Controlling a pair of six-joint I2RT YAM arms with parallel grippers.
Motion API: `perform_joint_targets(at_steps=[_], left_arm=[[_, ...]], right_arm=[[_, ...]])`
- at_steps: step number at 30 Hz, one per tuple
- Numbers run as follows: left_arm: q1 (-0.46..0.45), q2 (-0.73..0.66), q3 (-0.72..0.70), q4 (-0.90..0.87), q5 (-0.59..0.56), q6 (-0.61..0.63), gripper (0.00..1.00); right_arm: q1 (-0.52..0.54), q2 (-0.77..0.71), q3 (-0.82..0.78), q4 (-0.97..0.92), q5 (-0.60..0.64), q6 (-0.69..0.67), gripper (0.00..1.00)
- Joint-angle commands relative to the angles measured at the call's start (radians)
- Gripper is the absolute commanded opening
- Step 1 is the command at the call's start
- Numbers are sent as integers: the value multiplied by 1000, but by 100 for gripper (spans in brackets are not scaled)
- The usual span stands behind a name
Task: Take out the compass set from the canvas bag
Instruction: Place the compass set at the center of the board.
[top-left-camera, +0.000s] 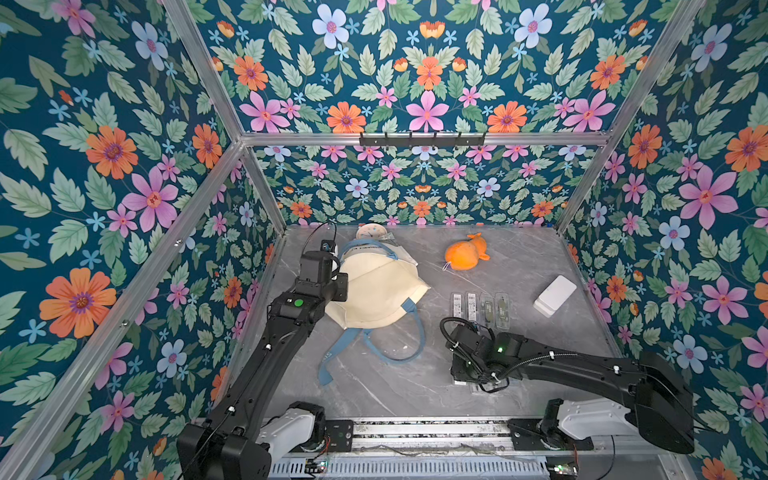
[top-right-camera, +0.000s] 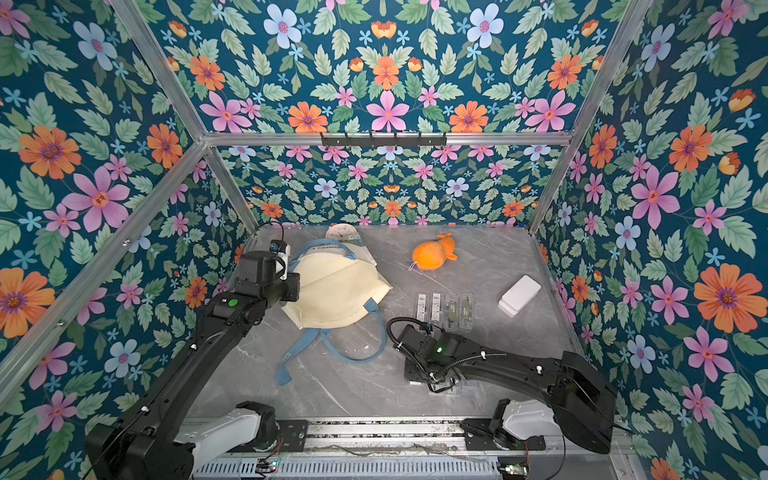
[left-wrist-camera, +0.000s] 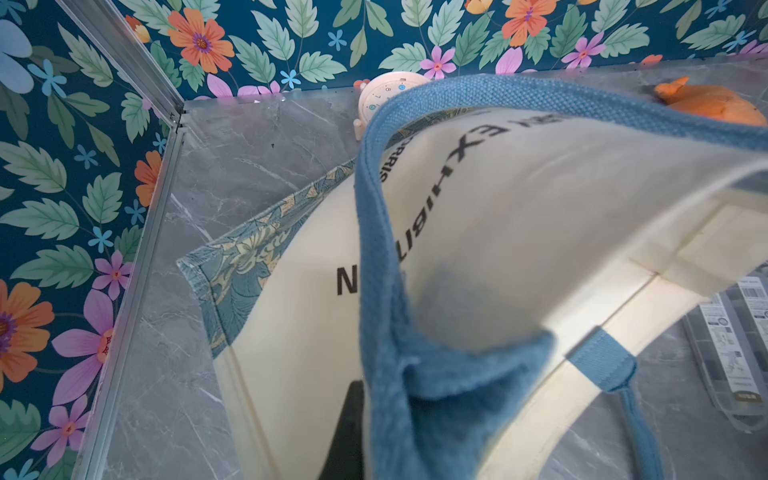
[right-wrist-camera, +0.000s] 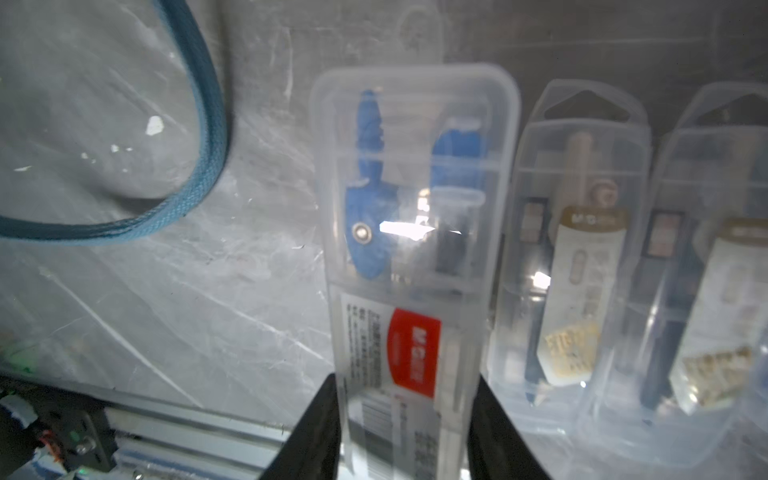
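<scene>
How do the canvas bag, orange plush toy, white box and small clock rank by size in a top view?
1. canvas bag
2. orange plush toy and white box, about alike
3. small clock, partly hidden by the bag

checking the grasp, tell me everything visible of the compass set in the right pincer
The compass set is a long clear plastic case holding a blue compass, red label and barcode at one end. The right pincer clamps that end. It runs beside two similar cases over the grey table.
</scene>
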Motion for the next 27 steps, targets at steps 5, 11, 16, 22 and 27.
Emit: perform_joint_targets(at_steps=[5,11,16,22,27], left_arm=[[5,-1,2,25,19,-14,0],[5,-5,-3,19,19,-19,0],[6,0,-4,14,21,-24,0],[9,33,1,-23,50,-33,0],[51,71,50,-67,127,-97,0]], right_arm=[[-4,25,-79,123,-68,42,37],[-7,40,-83,113,-61,25,44],[-10,50,-56,82,-42,-3,53],[-11,30,10,-47,37,-51,55],[-8,-91,153,-138,122,-83,54]])
